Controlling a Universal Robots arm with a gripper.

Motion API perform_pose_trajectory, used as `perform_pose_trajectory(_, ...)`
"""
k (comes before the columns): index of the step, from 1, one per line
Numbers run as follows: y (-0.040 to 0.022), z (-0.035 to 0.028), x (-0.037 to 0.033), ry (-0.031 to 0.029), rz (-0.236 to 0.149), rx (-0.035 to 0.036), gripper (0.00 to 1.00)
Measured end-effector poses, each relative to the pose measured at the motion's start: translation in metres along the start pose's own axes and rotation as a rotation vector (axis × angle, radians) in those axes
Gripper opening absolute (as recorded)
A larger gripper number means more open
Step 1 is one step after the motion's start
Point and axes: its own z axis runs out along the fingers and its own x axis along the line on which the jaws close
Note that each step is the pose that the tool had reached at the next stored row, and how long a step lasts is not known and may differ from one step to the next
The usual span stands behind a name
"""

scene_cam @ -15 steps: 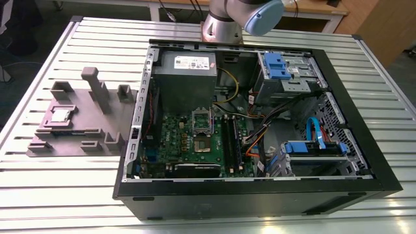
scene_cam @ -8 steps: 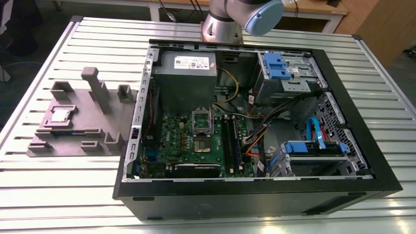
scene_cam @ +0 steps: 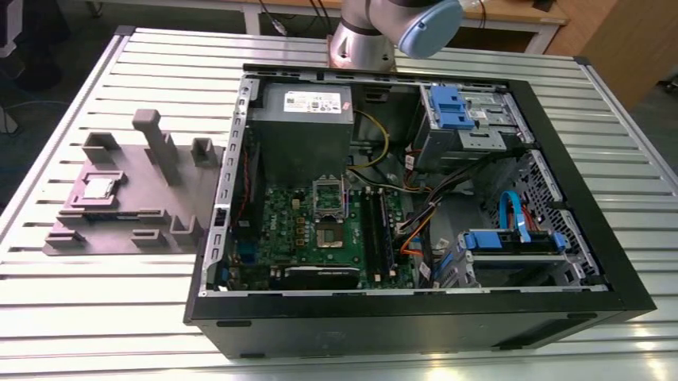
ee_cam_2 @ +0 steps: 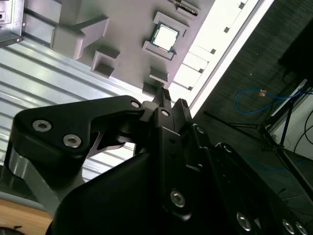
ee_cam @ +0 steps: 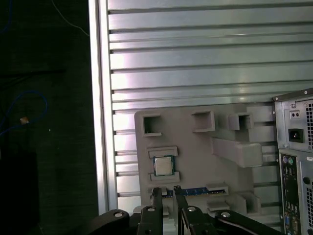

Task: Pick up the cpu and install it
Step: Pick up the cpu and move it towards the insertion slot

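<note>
While the gripper (ee_cam: 167,192) hangs empty, jaws parted only narrowly, the cpu (ee_cam: 163,165) lies just ahead of it, seated in a recess of the grey holder (ee_cam: 195,161). Coming down this narrow, the jaws could strike the cpu's top or the recess walls.

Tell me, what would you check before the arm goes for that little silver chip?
1. Chip lying flat in its pocket on the grey holder: ok.
2. Tool empty, fingers apart: ok.
3. Tool touching the chip: not ok, a gap separates them.
4. Computer case open on top: ok.
5. Socket on the green board empty: ok.
</note>
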Motion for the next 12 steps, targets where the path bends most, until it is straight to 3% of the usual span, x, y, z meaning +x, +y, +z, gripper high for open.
perform_pose_trajectory(3,0.0,0.0,0.0,0.0,0.0,0.0,0.25)
perform_pose_trajectory(7,0.0,0.0,-0.0001,0.0,0.0,0.0,0.43)
perform_pose_trajectory(12,0.0,0.0,-0.0002,0.0,0.0,0.0,0.43)
